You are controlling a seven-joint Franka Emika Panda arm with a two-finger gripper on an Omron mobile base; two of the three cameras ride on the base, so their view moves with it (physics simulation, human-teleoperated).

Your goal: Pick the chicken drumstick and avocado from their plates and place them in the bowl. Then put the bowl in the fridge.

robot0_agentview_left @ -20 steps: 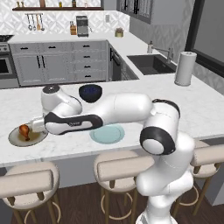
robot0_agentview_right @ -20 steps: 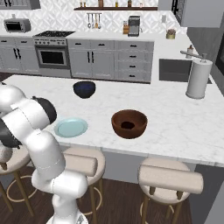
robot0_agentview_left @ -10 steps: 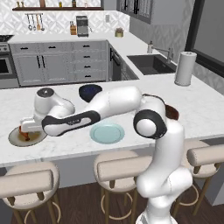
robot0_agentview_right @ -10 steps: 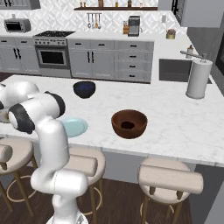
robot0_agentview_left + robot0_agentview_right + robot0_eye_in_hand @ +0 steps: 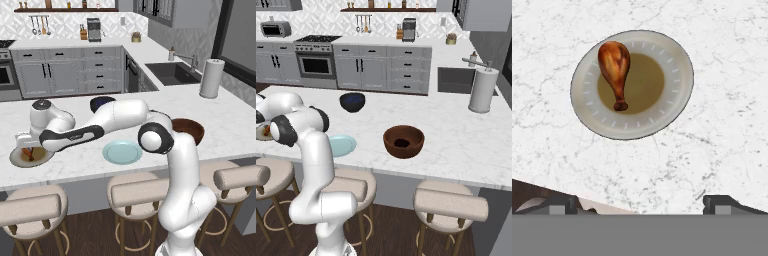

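The orange-brown chicken drumstick [image 5: 615,67] lies on the left part of the tan-olive plate [image 5: 671,80], bone end pointing toward me. My gripper [image 5: 643,205] hovers above the plate, open, with nothing between its wide-apart fingertips [image 5: 559,203]. In the left base view the gripper [image 5: 28,148] hangs over that plate [image 5: 44,158] at the counter's left end. The pale blue-green plate [image 5: 121,152] is bare. The reddish-brown bowl [image 5: 403,141] stands to the right. A dark oval shows at its bottom; I cannot tell whether it is the avocado.
A dark blue-black bowl [image 5: 352,101] sits further back on the counter. A paper towel roll [image 5: 210,78] stands near the sink [image 5: 172,72]. Stools [image 5: 142,192] line the counter's near edge, close to the tan plate.
The arm has stretched further left and the hand has come over the tan plate. The jaws stayed open and the drumstick has not moved.
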